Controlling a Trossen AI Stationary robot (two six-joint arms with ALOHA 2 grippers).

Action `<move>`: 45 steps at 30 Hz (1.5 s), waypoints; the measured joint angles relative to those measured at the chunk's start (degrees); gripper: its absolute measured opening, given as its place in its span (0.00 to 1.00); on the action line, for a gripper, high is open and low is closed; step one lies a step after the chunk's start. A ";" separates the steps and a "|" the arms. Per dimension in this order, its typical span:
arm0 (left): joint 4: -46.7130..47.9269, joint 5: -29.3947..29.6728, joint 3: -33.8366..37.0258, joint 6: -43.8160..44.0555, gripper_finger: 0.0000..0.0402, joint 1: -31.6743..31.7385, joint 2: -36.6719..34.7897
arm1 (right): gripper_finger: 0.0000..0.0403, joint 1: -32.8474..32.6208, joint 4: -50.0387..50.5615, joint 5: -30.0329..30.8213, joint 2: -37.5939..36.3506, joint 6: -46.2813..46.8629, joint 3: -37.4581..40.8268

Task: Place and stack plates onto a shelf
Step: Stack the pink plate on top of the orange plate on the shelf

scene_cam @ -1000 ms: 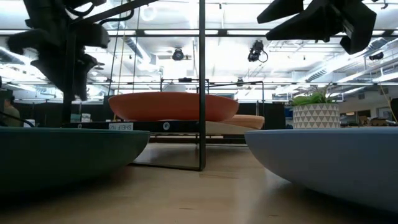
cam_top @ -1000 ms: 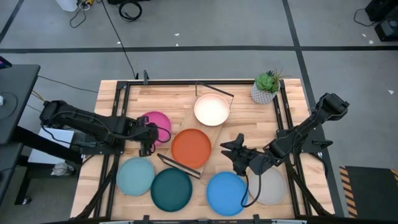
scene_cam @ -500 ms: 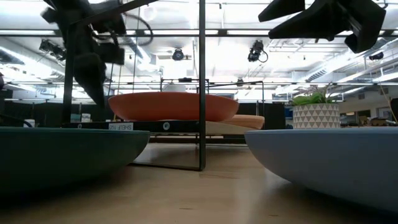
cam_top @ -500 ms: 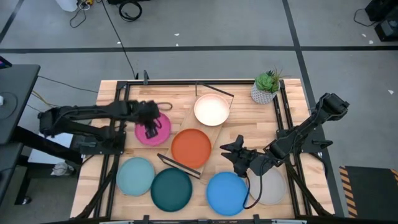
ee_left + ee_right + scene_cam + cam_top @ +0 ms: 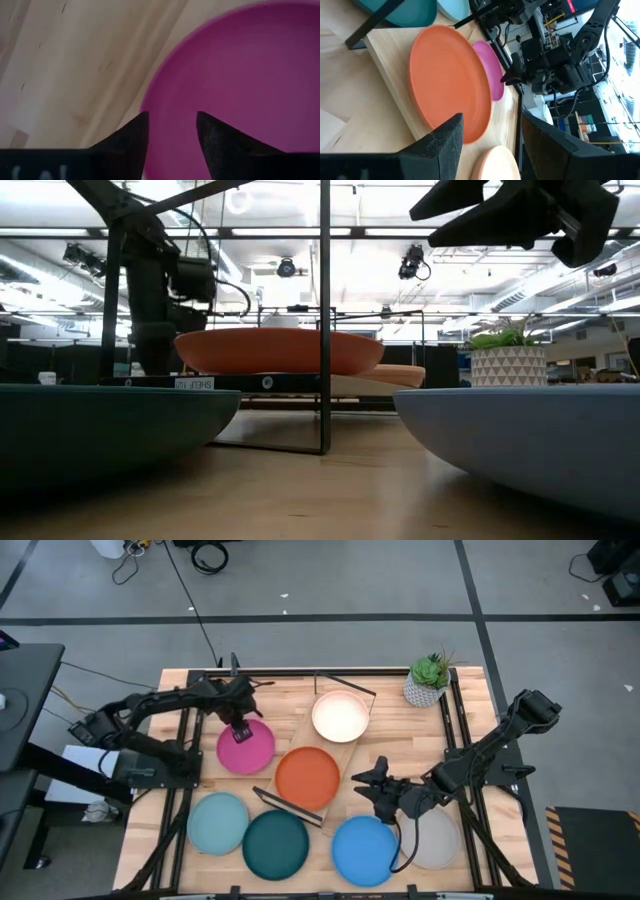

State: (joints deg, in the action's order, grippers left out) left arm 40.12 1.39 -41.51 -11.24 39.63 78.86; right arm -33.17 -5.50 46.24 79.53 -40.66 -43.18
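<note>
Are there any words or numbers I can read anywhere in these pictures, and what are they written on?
"SHELF": this is my best reading of a small white label on the front edge of the light-wood shelf board, seen in the low view; its letters are tiny and partly blurred.
Nothing readable on the round matte plates, the potted plant or the arms.

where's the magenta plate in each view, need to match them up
high view: magenta plate left of centre, left gripper at its far edge.
low view: not visible.
left wrist view: fills the right side, past the fingers.
right wrist view: thin edge behind the orange plate.
shared landmark: the orange plate, next to it.
</note>
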 joint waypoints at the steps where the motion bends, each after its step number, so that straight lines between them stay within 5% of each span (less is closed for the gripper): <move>1: -0.35 -0.02 -0.20 -0.46 0.45 0.50 0.72 | 0.51 0.15 0.00 -0.02 0.00 0.00 0.00; 10: -0.08 -0.50 -0.51 -3.18 0.49 2.67 6.44 | 0.51 0.79 -1.21 -1.73 0.02 0.64 0.00; 15: -0.39 -0.35 -0.51 -6.09 0.36 2.65 7.07 | 0.51 0.79 -1.76 -1.69 0.02 0.37 0.00; 22: 0.00 -0.99 -0.69 -7.66 0.06 3.00 6.86 | 0.51 0.79 -1.76 -1.49 0.02 0.49 0.00; 26: 2.86 -1.40 -2.03 -8.65 0.05 3.04 6.89 | 0.51 1.05 -1.75 -1.50 0.02 2.69 0.00; 39: 31.66 -3.81 -32.80 -18.48 0.04 3.15 5.87 | 0.51 1.15 -1.69 -0.37 0.02 0.13 0.00; 45: 29.83 -16.52 -41.78 -15.85 0.04 1.40 5.80 | 0.51 1.25 -1.66 0.98 0.02 0.14 0.00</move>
State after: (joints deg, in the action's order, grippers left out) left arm 69.96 -15.13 -83.29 -27.09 41.03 84.66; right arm -31.92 -7.16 47.22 79.55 -40.52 -43.18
